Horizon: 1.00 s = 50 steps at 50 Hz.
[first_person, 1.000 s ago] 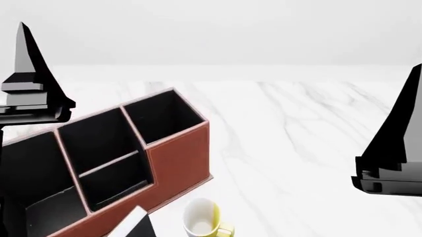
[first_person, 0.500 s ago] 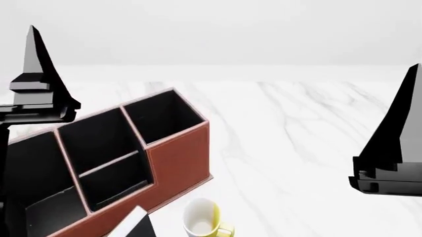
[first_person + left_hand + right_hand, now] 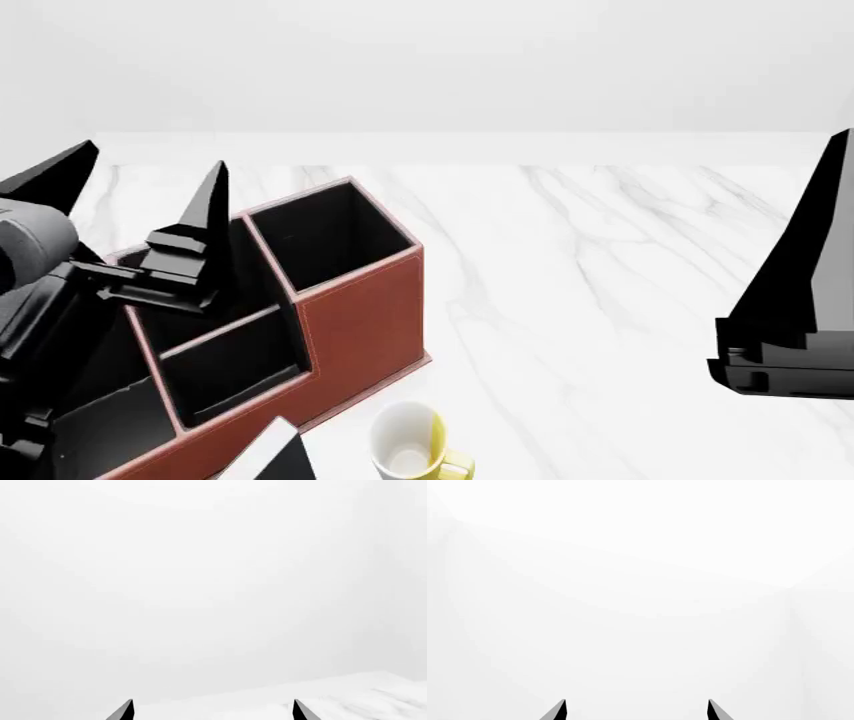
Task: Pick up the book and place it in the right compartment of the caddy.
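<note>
The book (image 3: 274, 455) lay at the table's near edge, just in front of the caddy (image 3: 360, 320) and beside the yellow mug (image 3: 414, 455): a dark cover and a white band of pages, mostly cut off from sight. I judged it light, stiff and rather slick, best pinched across its thin edge. My left gripper (image 3: 140, 195) hung above the caddy, prongs apart and empty; my right gripper (image 3: 635, 711) was spread too.

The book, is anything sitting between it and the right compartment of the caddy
Nothing visible blocks it. The book lies at the head view's bottom edge, against the caddy front wall; the yellow mug stands beside it, off to the side. The right compartment is open and looks empty. The left end effector hovers over the middle section, not that one.
</note>
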### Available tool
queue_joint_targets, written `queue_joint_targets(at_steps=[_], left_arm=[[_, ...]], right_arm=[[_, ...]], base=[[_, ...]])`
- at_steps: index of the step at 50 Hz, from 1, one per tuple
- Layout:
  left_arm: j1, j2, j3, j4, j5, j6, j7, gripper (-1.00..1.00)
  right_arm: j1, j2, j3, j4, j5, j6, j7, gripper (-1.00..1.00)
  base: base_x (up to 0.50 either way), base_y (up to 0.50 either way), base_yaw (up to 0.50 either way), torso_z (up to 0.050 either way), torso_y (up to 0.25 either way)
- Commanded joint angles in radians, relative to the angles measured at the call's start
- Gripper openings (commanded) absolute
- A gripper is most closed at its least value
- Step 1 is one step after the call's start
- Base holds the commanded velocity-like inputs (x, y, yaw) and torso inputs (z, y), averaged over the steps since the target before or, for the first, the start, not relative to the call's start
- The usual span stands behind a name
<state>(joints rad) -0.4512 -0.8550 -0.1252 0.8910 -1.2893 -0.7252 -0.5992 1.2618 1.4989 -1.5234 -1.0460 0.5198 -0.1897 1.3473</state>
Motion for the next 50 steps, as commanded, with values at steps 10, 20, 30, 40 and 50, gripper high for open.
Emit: queue_joint_targets(at_steps=[10,20,30,40,50], left_arm=[[0.147,-0.089,-0.001,0.023,-0.150,-0.049,0.051,1.00],[0.250,-0.104,-0.002,0.037,-0.115,-0.065,0.094,1.00],[0.384,-0.102,-0.011,0.037,-0.054,-0.068,0.152,1.00],[0.462,-0.106,-0.003,0.020,-0.009,-0.079,0.182,1.00],[0.478,-0.073,0.077,-0.035,0.112,-0.093,0.235,1.00]], right_arm=[[0.094,-0.002,-0.098,0.000,0.004,0.002,0.005,1.00],[0.133,0.001,-0.137,0.000,0.004,0.000,0.005,1.00],[0.191,0.000,-0.199,0.001,0.001,-0.001,0.009,1.00],[0.253,-0.006,-0.264,-0.001,0.002,0.005,0.017,1.00],[0.306,-0.015,-0.316,0.000,0.004,0.009,0.022,1.00]], base=[[0.00,0.00,0.00,0.000,0.000],[0.00,0.00,0.00,0.000,0.000],[0.00,0.00,0.00,0.000,0.000],[0.00,0.00,0.00,0.000,0.000],[0.00,0.00,0.00,0.000,0.000]])
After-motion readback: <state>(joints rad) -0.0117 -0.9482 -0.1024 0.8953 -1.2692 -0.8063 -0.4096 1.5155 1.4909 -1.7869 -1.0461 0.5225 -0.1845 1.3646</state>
